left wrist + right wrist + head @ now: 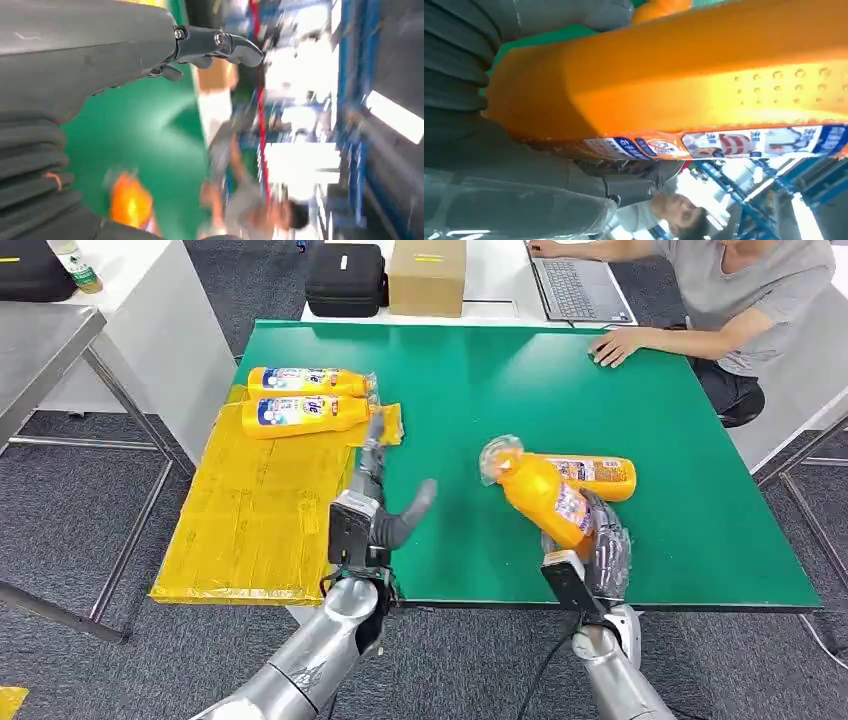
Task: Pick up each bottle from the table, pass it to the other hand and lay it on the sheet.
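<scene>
The right hand [600,545] grips an orange bottle [545,495] tilted above the counter [700,490] near its front edge. A second bottle [595,475] lies just behind. Two bottles [300,398] lie on the yellow sheet [250,510] at the counter's left edge. The left hand [385,495] hovers empty, fingers spread.
</scene>
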Controlling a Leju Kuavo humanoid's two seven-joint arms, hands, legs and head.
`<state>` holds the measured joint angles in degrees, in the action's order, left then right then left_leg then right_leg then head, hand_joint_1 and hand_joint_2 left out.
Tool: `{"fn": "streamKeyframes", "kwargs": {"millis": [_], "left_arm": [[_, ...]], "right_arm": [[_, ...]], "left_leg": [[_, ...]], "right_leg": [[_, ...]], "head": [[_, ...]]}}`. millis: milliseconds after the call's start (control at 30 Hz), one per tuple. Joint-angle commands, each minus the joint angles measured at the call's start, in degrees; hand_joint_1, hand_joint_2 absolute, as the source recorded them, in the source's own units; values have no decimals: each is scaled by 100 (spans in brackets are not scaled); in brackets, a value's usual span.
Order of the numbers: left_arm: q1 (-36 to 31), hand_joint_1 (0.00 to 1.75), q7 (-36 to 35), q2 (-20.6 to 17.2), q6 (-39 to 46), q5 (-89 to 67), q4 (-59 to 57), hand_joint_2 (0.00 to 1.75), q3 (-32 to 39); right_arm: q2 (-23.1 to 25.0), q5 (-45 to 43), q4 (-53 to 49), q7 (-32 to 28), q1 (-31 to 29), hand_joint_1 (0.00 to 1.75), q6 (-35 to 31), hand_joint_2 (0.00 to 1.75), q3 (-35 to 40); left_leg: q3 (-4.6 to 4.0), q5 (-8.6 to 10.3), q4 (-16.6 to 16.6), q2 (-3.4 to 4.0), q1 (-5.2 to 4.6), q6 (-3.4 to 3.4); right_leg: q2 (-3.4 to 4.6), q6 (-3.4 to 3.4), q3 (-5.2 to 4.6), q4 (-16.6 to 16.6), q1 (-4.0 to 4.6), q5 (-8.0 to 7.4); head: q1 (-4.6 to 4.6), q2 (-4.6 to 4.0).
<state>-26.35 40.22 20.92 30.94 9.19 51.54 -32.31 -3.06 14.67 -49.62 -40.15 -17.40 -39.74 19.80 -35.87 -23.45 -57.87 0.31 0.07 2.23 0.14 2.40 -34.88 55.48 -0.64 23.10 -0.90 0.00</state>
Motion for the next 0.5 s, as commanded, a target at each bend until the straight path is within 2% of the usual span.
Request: {"fn": "streamKeyframes", "kwargs": {"millis": [33,100,133,200,233,367,500], "left_arm": [[-341,0,-22,-92,-80,638,-747,175,-1363],[-334,0,-22,-92,-36,610,-722,175,-1385],[-309,0,-22,-92,261,314,-609,175,-1342],[-260,0,-22,-96,605,-195,-492,175,-1157],[-232,0,-22,-92,699,-311,-485,175,-1061],[-245,0,-22,-95,643,-292,-518,175,-1014],[-250,0,-22,-92,491,-80,-628,175,-970]], "right_arm": [[172,-294,-260,15,-153,175,-26,175,303],[215,-301,-249,15,-185,175,-26,175,268],[285,-442,-395,15,-211,175,-26,175,223],[464,-67,-420,15,-234,175,-26,175,-122],[505,145,-388,15,-255,175,-26,175,-175],[521,131,-395,15,-255,175,-26,175,-149],[565,-234,-526,15,-281,175,-26,175,198]], "left_leg": [[21,-10,3,3,-1,-9],[14,-7,2,-4,-4,-9],[21,-12,0,-7,-1,-12],[0,-5,0,-9,-2,-7],[16,-14,-2,-3,-3,-12],[8,-8,1,-6,0,-10],[6,-4,2,-11,0,-7]], "right_leg": [[3,-7,17,0,-1,10],[-2,-7,12,2,-3,10],[-4,-11,20,3,-1,14],[-2,-5,0,1,-2,4],[4,-10,13,6,-2,12],[3,-7,5,2,1,5],[-7,-5,5,0,0,5]], "head": [[-2,0],[0,0],[0,0],[0,0],[0,0],[0,0],[0,0]]}}
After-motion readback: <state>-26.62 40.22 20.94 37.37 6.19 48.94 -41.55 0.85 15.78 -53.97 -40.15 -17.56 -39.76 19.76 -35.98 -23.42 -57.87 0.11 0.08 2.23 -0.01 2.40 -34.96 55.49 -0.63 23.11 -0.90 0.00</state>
